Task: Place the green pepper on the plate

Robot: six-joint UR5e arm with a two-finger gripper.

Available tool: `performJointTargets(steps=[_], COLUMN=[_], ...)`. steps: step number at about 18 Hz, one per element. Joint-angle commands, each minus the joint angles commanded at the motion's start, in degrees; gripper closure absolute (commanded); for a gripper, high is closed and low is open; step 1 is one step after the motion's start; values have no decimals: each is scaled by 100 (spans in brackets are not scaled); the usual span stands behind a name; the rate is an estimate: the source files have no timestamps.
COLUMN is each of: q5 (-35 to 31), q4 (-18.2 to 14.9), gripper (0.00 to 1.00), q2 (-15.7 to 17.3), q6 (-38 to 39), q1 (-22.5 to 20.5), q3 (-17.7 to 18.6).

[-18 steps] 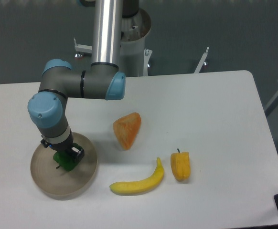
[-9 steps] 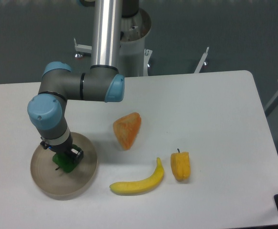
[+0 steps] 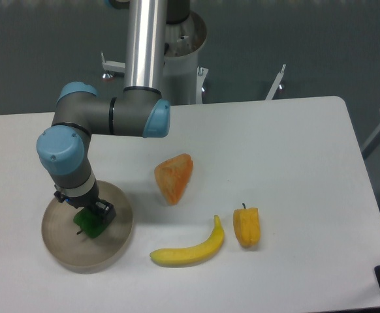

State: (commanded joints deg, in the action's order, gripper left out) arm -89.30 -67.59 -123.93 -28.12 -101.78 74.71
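The gripper (image 3: 91, 218) is down over the plate (image 3: 115, 244), and the green pepper (image 3: 89, 224) sits right beneath it, between the fingers; whether they're clamped on it can't be told.

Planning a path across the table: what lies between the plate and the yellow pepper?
In the camera view, the banana lies between the plate and the yellow pepper, with bare table on either side of it.
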Motion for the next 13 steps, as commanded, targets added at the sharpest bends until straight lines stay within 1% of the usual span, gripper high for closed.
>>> performJointTargets(steps=[3,7,10,13], q5=[-18,-333,-387,-395], q4=[-18,-53,-70,-70], gripper=[9,9,9,9], q2=[114,395,518,554], q6=[-596,-1563,-2099,-2776], q1=[-61,-544,-887,-1221], q3=[35,149,167,158])
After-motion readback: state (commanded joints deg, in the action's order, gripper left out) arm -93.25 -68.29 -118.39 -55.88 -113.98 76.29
